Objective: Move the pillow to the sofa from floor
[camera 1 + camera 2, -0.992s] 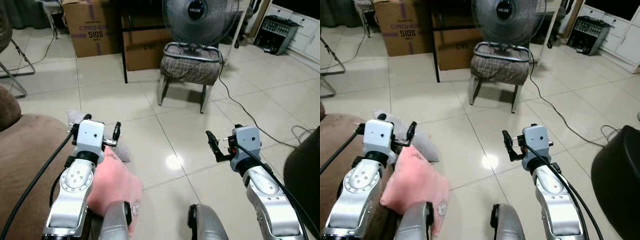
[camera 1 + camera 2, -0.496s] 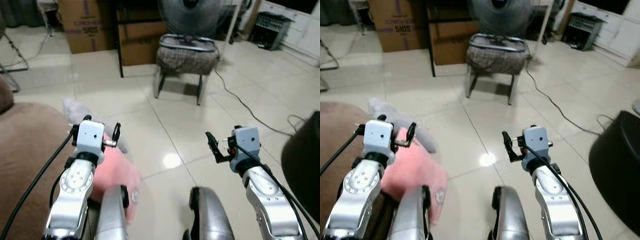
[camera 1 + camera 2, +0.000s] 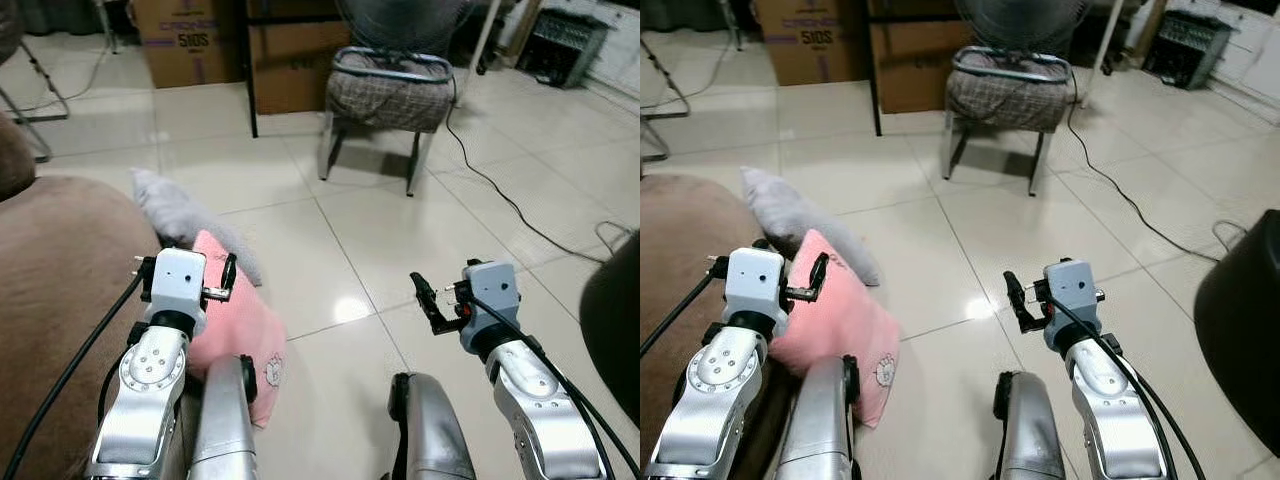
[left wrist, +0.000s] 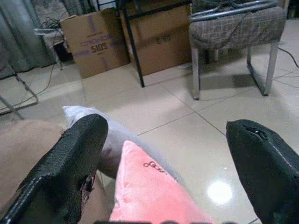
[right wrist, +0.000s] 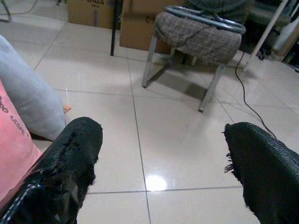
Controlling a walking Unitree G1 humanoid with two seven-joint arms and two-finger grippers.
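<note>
two pillows, pink pillow (image 3: 840,325) and grey pillow (image 3: 800,222), lean against brown sofa (image 3: 60,270).

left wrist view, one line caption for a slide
Open left end effector above a pink pillow and grey pillow on the tiled floor.

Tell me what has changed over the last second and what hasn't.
The head camera has tilted down and shifted, so the pink pillow and the grey pillow behind it now show more fully. Neither pillow has moved on the floor. The left gripper and right gripper stay open, holding nothing, raised but lower than before.
</note>
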